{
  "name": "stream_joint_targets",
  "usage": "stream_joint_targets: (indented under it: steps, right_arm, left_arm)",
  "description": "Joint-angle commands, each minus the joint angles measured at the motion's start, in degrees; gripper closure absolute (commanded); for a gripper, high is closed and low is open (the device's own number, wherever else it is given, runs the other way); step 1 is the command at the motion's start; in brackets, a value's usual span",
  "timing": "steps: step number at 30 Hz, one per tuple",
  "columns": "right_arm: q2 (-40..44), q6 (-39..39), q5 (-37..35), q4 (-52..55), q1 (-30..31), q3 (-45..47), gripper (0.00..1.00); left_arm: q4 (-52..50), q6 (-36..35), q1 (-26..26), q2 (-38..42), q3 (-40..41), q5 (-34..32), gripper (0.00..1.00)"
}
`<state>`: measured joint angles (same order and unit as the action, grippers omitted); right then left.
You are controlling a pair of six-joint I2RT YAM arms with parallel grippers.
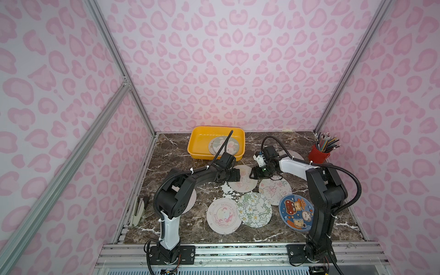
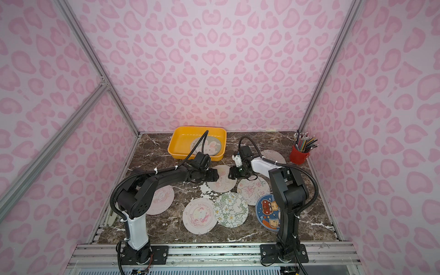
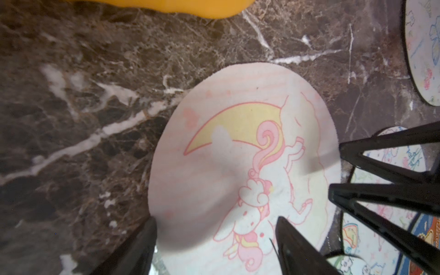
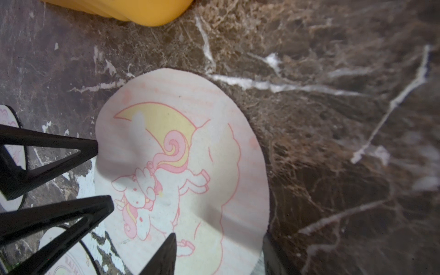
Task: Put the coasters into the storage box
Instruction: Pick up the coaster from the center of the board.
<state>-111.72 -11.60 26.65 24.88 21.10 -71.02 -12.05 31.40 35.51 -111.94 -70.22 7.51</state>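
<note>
A pale coaster with a unicorn and yellow moon (image 1: 242,183) lies on the marble between both grippers. My left gripper (image 1: 237,175) is open at its left rim; in the left wrist view (image 3: 216,247) one finger rests on the print, the other on the table just outside the edge. From the right, my right gripper (image 4: 219,254) stands open the same way. The coaster (image 3: 238,142) bulges between them. The yellow storage box (image 1: 200,142) at the back holds two overlapping coasters (image 1: 223,145). Several more coasters lie in front, among them green-floral (image 1: 254,209) and dark blue (image 1: 296,212).
A red pencil cup (image 1: 319,154) stands at the back right, with one coaster (image 1: 291,154) beside it behind the right arm. Another coaster (image 2: 162,200) lies under the left arm. A grey object (image 1: 139,212) leans at the table's left edge.
</note>
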Motion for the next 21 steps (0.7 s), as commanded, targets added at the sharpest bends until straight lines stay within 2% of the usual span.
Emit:
stream_joint_targets:
  steps: [1, 9, 21]
  right_arm:
    - [-1.6, -1.0, -0.5, 4.1, 0.3, 0.9, 0.43]
    - [-1.9, -1.1, 0.0, 3.6, 0.3, 0.8, 0.46]
    - [-1.8, -1.3, 0.1, 3.2, 0.3, 1.2, 0.47]
  left_arm:
    - [-2.9, 0.5, 0.0, -0.9, 0.6, 0.7, 0.20]
    - [-2.9, 0.5, 0.0, -0.9, 0.7, 1.0, 0.22]
    - [-2.6, 0.9, 0.1, 0.3, 1.9, 0.4, 0.42]
